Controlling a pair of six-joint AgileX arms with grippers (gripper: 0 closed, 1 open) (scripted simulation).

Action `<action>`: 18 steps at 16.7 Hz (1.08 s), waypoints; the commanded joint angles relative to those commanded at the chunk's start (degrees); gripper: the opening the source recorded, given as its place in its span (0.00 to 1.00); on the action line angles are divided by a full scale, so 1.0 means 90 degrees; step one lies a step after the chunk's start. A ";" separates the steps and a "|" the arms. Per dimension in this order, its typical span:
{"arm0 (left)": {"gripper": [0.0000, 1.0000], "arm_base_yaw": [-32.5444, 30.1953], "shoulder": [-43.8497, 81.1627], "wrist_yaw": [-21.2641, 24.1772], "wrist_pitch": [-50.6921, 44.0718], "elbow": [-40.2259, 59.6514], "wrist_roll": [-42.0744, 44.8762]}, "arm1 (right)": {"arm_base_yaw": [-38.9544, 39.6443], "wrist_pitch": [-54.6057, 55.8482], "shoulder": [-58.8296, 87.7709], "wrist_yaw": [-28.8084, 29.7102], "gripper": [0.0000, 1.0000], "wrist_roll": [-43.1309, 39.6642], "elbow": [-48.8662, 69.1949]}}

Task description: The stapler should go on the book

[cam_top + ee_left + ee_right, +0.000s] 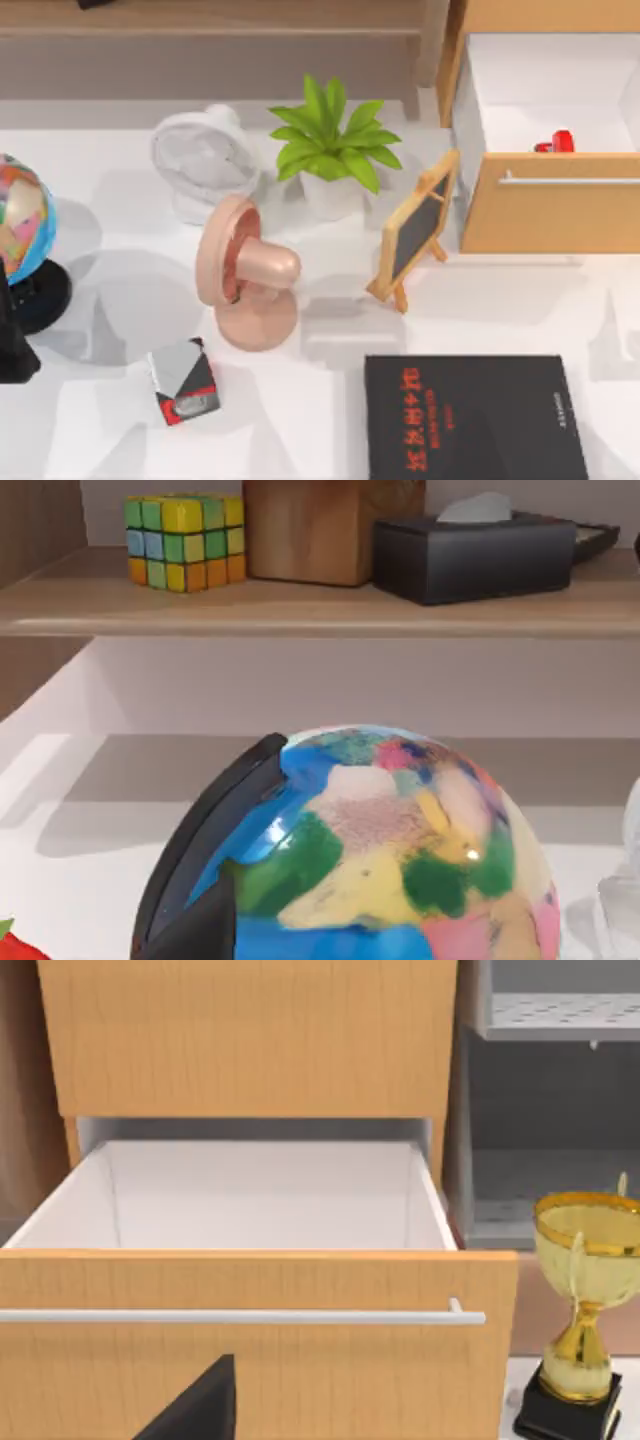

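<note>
Nothing is done yet: the small bright red stapler (pixel 556 142) lies in the open wooden drawer (pixel 548 215), well apart from the large flat black book (pixel 474 417), and I cannot tell the state of either gripper.

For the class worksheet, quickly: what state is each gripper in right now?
Left gripper: cannot be told.
Right gripper: cannot be told.

A white table (pixel 90 440) is carrying a multicoloured globe (pixel 22 215) at frame left; a flat black book (pixel 472 417) is lying lower right; a pink desk fan (pixel 245 275) is sitting left of centre.
</note>
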 joint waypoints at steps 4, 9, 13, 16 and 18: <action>1.00 0.0000 0.0000 0.0000 0.0000 0.0000 0.0000 | 0.0011 -0.0131 0.0191 0.0001 1.00 0.0009 0.0190; 1.00 0.0000 0.0000 0.0000 0.0000 0.0000 0.0000 | 0.0108 -0.1133 0.1836 0.0010 1.00 0.0074 0.1800; 1.00 0.0000 0.0000 0.0000 0.0000 0.0000 0.0000 | 0.0249 -0.2435 0.4251 0.0019 1.00 0.0155 0.4036; 1.00 0.0000 0.0000 0.0000 0.0000 0.0000 0.0000 | 0.0372 -0.3551 0.6414 0.0028 1.00 0.0222 0.6027; 1.00 0.0000 0.0000 0.0000 0.0000 0.0000 0.0000 | 0.0459 -0.4324 0.7928 0.0035 1.00 0.0267 0.7404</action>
